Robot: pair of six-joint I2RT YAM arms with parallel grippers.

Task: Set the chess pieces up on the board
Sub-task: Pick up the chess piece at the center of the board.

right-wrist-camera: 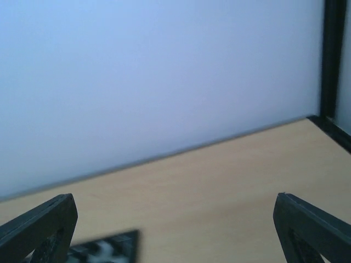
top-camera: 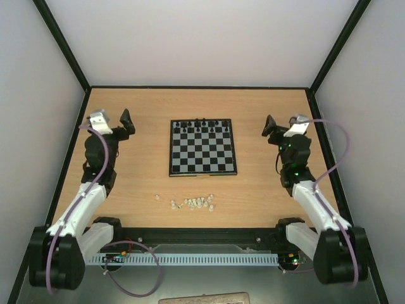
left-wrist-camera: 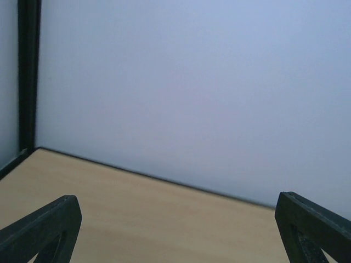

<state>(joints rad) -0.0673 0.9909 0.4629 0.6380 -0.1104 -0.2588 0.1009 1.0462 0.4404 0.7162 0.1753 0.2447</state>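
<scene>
The board lies flat at the middle of the wooden table, with several tiny black pieces standing on its two far rows. Several tiny white chess pieces lie in a loose cluster on the table just in front of the board. My left gripper hangs open off the board's far left corner, with nothing between its fingers. My right gripper stands open off the far right corner, also holding nothing. A blurred corner of the board shows at the bottom of the right wrist view.
White walls with black frame posts close in the table on three sides. A black rail and a perforated cable strip run along the near edge between the arm bases. Bare wood lies on both sides of the board.
</scene>
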